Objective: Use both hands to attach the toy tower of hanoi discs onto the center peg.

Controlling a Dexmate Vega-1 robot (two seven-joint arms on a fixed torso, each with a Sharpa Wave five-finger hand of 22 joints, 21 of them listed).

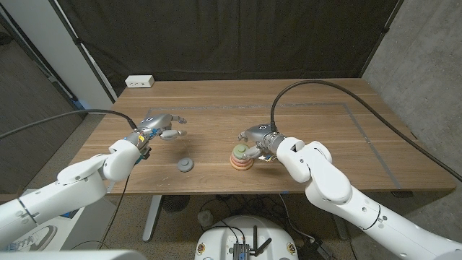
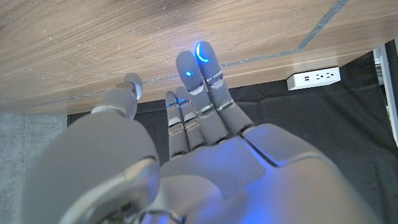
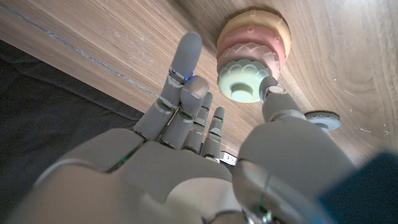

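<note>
Your stack of pastel toy discs (image 1: 241, 159) is sitting on the wooden tabletop (image 1: 325, 137), your right hand (image 1: 261, 141) hovering beside it, fingers apart, freeing it. The loose grey disc (image 1: 186, 165) is waiting nearby; your left hand (image 1: 160, 130) is hanging empty, fingers spread.

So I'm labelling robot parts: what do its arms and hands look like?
Both arms have smooth white rounded shells. The left hand and right hand are grey and jointed. A black cable loops to each wrist. Blue lights glow on the left fingertips.
</note>
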